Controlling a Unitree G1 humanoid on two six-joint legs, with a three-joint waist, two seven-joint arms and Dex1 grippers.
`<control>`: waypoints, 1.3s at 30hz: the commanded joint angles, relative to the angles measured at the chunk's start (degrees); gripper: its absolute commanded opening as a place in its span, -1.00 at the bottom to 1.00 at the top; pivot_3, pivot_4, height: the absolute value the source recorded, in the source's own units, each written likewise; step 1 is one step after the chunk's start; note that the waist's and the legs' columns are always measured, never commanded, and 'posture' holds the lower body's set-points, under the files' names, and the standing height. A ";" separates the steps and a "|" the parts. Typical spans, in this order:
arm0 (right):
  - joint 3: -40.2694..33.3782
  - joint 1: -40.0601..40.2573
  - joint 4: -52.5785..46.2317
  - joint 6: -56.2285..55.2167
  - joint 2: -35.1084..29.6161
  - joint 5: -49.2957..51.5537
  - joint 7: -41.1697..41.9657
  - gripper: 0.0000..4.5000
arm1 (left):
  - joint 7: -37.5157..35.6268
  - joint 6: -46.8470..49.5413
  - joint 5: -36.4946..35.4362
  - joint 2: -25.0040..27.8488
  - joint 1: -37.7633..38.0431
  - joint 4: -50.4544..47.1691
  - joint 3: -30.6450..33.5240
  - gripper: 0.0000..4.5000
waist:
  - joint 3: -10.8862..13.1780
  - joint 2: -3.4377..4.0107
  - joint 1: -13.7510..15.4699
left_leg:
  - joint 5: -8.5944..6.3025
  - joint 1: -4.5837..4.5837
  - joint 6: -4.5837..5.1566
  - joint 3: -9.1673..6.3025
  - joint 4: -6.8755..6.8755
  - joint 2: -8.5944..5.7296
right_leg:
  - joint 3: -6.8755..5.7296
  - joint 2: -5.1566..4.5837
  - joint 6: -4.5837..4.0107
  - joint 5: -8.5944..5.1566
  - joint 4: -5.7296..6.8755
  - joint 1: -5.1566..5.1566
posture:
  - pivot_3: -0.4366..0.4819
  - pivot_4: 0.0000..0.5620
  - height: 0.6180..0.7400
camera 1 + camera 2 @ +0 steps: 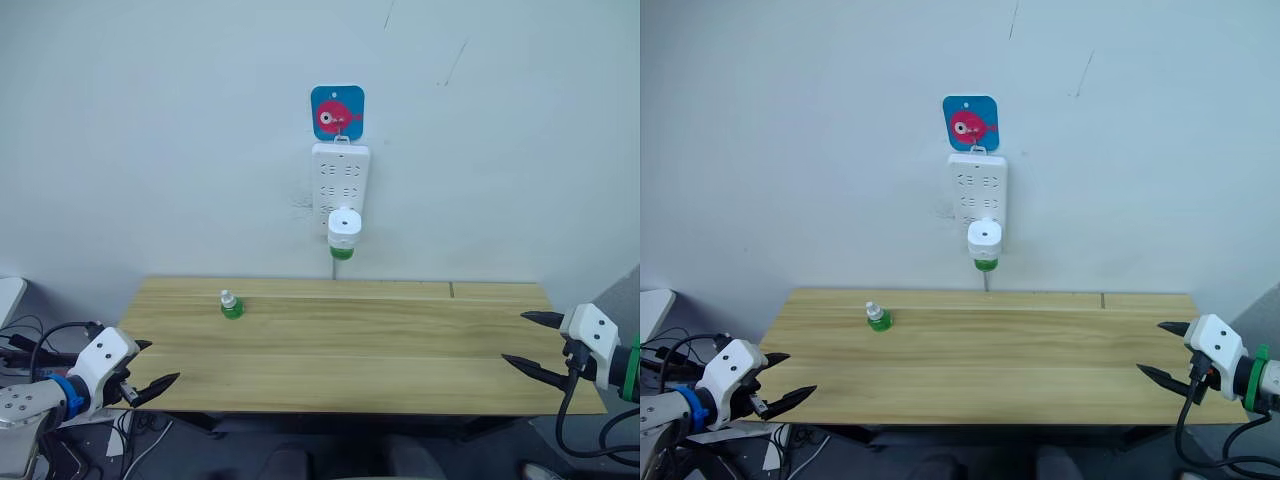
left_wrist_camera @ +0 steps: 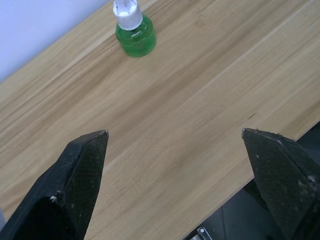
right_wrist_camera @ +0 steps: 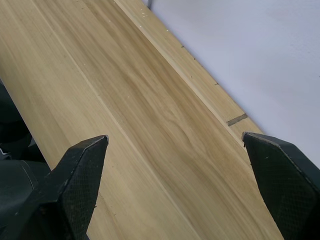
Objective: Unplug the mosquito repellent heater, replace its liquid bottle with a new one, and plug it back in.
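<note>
Grainy wooden table (image 1: 400, 350), rounded white heater (image 1: 344, 227), both pincers (image 1: 147, 368) (image 1: 527, 341) splayed, empty.

A pale, plain wall (image 1: 150, 120) runs behind a light wooden table (image 1: 400, 350) pushed against it. A white power strip (image 1: 340, 185) hangs on the wall under a blue card with a pink fish (image 1: 337, 111). Dark cables (image 1: 40, 340) trail at near left.

A bare test room or lab corner — a plain scuffed white wall (image 1: 150, 120), a light wooden table (image 1: 380, 350) pushed against it, a white power strip (image 1: 340, 180) hung under a fish-picture hook (image 1: 337, 111), and loose cables (image 1: 30, 340) trailing at the table's left end.
</note>
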 commanded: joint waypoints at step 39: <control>-1.87 2.12 -1.71 -2.86 0.18 -0.65 -0.45 1.00 | -10.98 -7.17 -5.09 1.47 -5.54 6.88 2.36 1.00 | -0.04 -0.01 -0.01 | 0.00 0.03 0.00 0.07 0.02 -0.03 | -0.07 0.01 0.05 0.04 0.05 0.00 | 0.11 -0.78 0.84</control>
